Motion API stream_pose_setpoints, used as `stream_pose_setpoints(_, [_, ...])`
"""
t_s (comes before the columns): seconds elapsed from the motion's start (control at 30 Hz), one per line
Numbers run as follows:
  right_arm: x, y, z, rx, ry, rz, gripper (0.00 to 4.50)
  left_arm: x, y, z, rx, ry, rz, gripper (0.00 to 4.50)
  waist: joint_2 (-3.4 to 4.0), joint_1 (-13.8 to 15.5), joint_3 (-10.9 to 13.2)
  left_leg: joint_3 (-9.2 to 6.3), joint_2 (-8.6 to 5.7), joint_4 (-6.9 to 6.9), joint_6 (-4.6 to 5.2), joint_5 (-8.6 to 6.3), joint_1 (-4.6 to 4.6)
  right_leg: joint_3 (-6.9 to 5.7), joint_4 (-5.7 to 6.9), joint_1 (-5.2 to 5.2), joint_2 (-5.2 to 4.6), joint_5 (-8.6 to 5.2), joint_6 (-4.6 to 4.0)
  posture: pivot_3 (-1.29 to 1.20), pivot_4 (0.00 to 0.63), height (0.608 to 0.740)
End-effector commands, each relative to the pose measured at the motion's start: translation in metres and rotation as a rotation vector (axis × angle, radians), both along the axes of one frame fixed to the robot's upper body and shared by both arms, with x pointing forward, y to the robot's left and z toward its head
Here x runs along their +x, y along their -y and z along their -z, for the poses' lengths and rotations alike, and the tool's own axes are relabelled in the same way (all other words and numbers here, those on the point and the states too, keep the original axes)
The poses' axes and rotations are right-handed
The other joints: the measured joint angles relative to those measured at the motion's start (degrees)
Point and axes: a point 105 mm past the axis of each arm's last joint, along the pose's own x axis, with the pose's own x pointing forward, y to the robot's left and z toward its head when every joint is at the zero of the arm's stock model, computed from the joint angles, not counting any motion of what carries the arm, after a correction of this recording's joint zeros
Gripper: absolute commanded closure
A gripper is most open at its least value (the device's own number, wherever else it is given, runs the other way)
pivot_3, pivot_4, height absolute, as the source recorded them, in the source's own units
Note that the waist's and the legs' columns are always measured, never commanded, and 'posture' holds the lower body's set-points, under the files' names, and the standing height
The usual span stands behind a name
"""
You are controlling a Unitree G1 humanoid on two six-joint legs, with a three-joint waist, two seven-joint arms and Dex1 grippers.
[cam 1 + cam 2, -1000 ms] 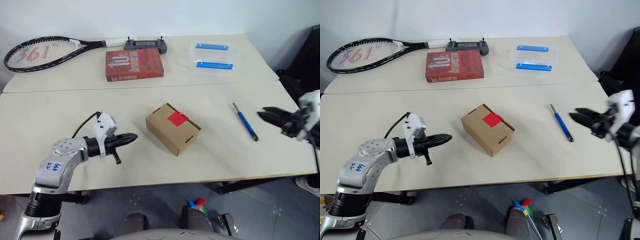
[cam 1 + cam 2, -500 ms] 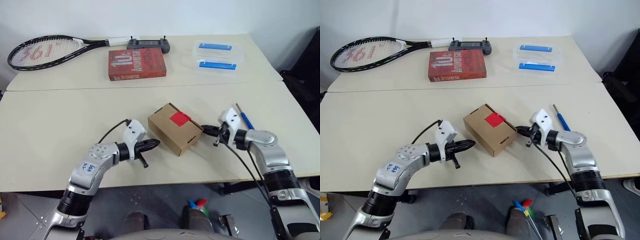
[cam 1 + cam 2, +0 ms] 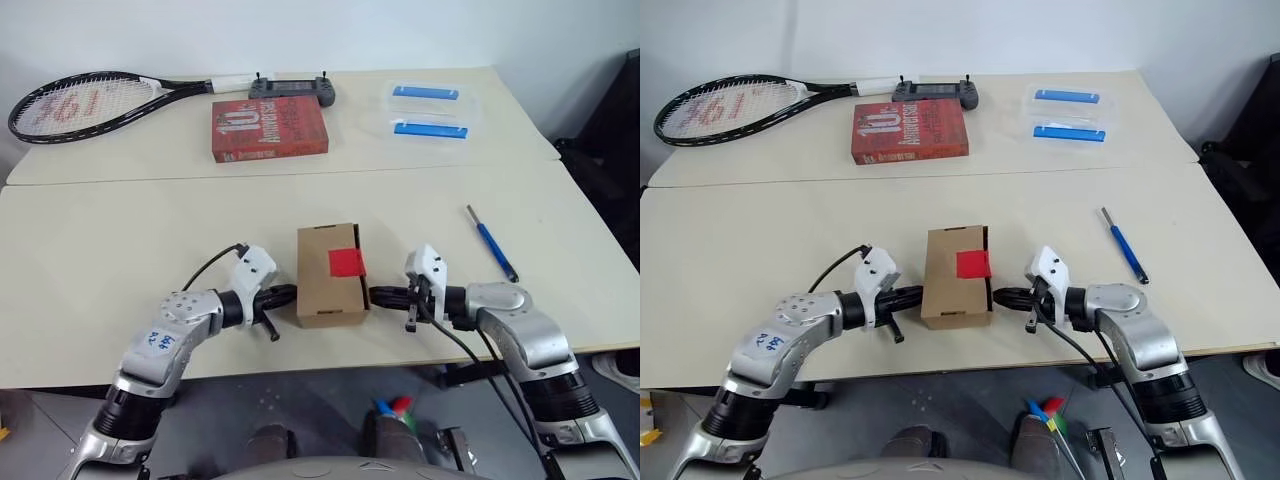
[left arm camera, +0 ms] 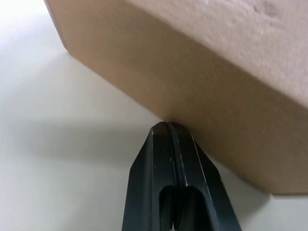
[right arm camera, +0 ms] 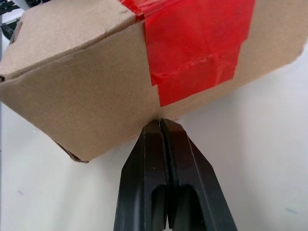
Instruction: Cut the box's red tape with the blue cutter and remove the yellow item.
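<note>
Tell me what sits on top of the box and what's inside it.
Red tape sits across the top of the box and folds over its edge. The flaps are closed, so the contents cannot be seen.

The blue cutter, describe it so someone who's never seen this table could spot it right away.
On the near tabletop, look right of the cardboard box. The blue cutter lies there alone: a slim blue pen shape with a silver end, unlike the blue-handled clear containers at the back.

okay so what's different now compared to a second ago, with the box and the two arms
Both arms swung inward: the shut left gripper and shut right gripper now press the box from opposite sides. The box has turned square to the table edge, red tape on top. Nothing is grasped. The blue cutter lies untouched.
</note>
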Motion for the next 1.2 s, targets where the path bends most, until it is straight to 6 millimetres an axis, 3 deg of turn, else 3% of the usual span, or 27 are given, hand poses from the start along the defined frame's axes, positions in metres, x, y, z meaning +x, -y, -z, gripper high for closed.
stream_pose_setpoints(0.03, [-0.009,-0.014,-0.009,0.02,0.029,-0.043,4.45,-0.013,0.012,-0.012,-0.038,0.027,0.078,4.5,-0.01,0.3,0.0,-0.01,-0.01,0.02,0.01,0.0,-0.01,0.0,0.0,0.0,-0.01,0.0,0.0,0.0,0.15,0.74])
stream_pose_setpoints(0.17, [-0.013,-0.016,-0.003,0.001,0.008,-0.044,4.45,-0.015,0.009,-0.011,-0.026,0.024,0.056,4.5,-0.01,0.3,0.0,-0.02,-0.01,0.02,0.03,-0.02,-0.02,0.0,0.0,0.0,0.0,0.0,0.0,0.0,0.15,0.74])
stream_pose_setpoints(0.3, [-0.015,-0.006,-0.002,-0.028,0.005,-0.012,4.45,-0.019,-0.004,-0.013,0.024,0.022,0.043,4.5,0.0,0.1,0.0,-0.01,0.0,-0.01,0.03,-0.02,-0.02,0.0,-0.01,-0.01,0.0,0.0,-0.01,0.0,0.15,0.74])
stream_pose_setpoints(0.37, [-0.012,0.007,-0.026,0.071,-0.024,0.06,4.45,-0.033,-0.016,-0.016,0.07,-0.026,0.125,4.5,-0.04,0.1,0.0,-0.01,0.0,-0.01,0.03,-0.03,-0.04,0.0,0.0,-0.03,0.0,0.0,-0.01,0.0,0.15,0.74])
stream_pose_setpoints(0.5, [-0.014,0.038,-0.047,0.041,-0.039,0.144,3.6,-0.045,-0.036,-0.036,0.107,-0.083,0.24,4.5,-0.01,0.4,0.1,0.0,0.02,-0.01,0.03,-0.06,-0.05,0.02,0.01,-0.08,0.0,-0.01,-0.05,0.0,0.15,0.74])
stream_pose_setpoints(0.6, [-0.009,0.055,-0.063,0.045,-0.061,0.246,2.54,-0.037,-0.037,-0.062,0.066,-0.044,0.284,4.5,-0.01,1.0,0.1,0.0,0.01,0.02,0.09,-0.11,-0.05,0.0,-0.05,-0.05,-0.01,-0.02,-0.06,0.0,0.15,0.74])
stream_pose_setpoints(0.73, [-0.013,0.05,-0.075,0.11,-0.211,0.27,1.22,-0.018,-0.013,-0.095,-0.045,0.095,0.355,4.5,-0.01,1.3,0.1,0.04,0.01,0.0,0.08,-0.11,-0.03,0.01,0.0,-0.07,0.0,-0.01,-0.06,0.0,0.15,0.74])
stream_pose_setpoints(0.87, [-0.011,0.022,-0.08,0.08,-0.313,0.27,0.03,0.002,0.024,-0.085,-0.017,0.149,0.436,4.5,-0.02,1.4,0.1,0.1,0.0,0.04,0.08,-0.11,-0.05,0.01,0.01,-0.07,0.01,0.0,-0.05,0.0,0.15,0.74])
stream_pose_setpoints(1.03, [-0.001,0.004,-0.071,0.065,-0.335,0.347,0.03,0.011,0.036,-0.06,0.094,0.13,0.452,4.5,-0.02,0.9,0.1,0.17,0.0,-0.13,0.07,-0.11,-0.06,0.01,-0.01,-0.19,0.04,0.0,-0.05,0.0,0.15,0.74])
stream_pose_setpoints(1.2, [-0.006,0.003,-0.05,-0.044,-0.358,0.36,0.03,0.011,0.037,-0.051,0.117,0.099,0.442,4.5,-0.03,1.2,0.1,0.19,-0.02,-0.19,0.08,-0.11,-0.11,0.01,-0.06,-0.24,0.03,0.01,-0.04,0.0,0.15,0.74])
